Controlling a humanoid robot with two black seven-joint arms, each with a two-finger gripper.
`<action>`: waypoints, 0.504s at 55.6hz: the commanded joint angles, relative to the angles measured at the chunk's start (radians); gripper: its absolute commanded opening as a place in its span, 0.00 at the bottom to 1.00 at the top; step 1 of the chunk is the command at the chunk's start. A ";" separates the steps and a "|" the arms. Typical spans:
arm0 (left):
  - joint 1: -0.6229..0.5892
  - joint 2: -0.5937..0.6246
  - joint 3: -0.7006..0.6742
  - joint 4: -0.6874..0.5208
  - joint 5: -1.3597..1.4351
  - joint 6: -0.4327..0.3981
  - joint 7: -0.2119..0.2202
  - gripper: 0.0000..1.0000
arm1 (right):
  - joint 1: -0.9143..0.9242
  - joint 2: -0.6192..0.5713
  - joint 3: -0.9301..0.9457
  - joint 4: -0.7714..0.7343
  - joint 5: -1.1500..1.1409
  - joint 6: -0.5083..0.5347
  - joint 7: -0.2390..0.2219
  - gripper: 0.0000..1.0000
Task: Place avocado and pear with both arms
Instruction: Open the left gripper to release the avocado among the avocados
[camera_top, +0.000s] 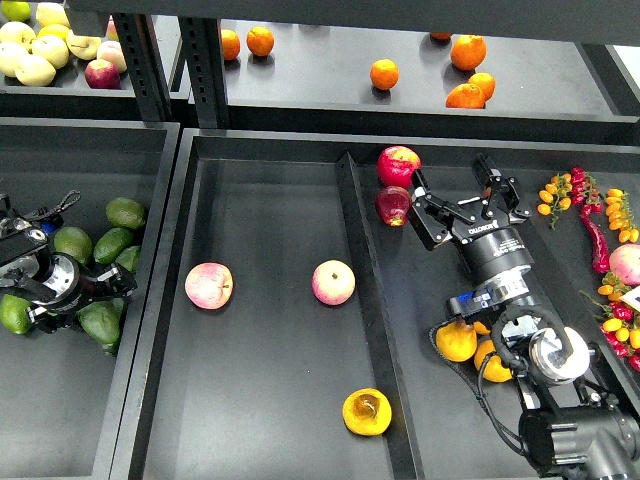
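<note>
Several dark green avocados lie piled in the left bin. My left gripper is low among them, right over one avocado; its fingers are open. A yellow-orange pear with a dark dimpled patch lies at the front of the middle tray, next to the divider. More pears lie under my right arm. My right gripper is open and empty, held above the right compartment beside two red apples.
Two pink apples lie in the middle tray. A raised divider separates it from the right compartment. Red chilies and small orange fruits lie at the far right. Oranges sit on the back shelf.
</note>
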 joint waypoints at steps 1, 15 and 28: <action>-0.010 0.035 -0.027 -0.012 -0.001 0.000 0.000 0.99 | -0.002 0.000 0.000 0.000 0.000 0.001 0.000 1.00; -0.073 0.104 -0.039 -0.032 -0.012 0.000 0.000 0.99 | -0.015 0.000 -0.002 0.006 0.000 0.002 0.000 1.00; -0.105 0.165 -0.128 -0.032 -0.148 0.000 0.000 0.99 | -0.024 0.000 -0.009 0.009 0.000 0.002 -0.003 1.00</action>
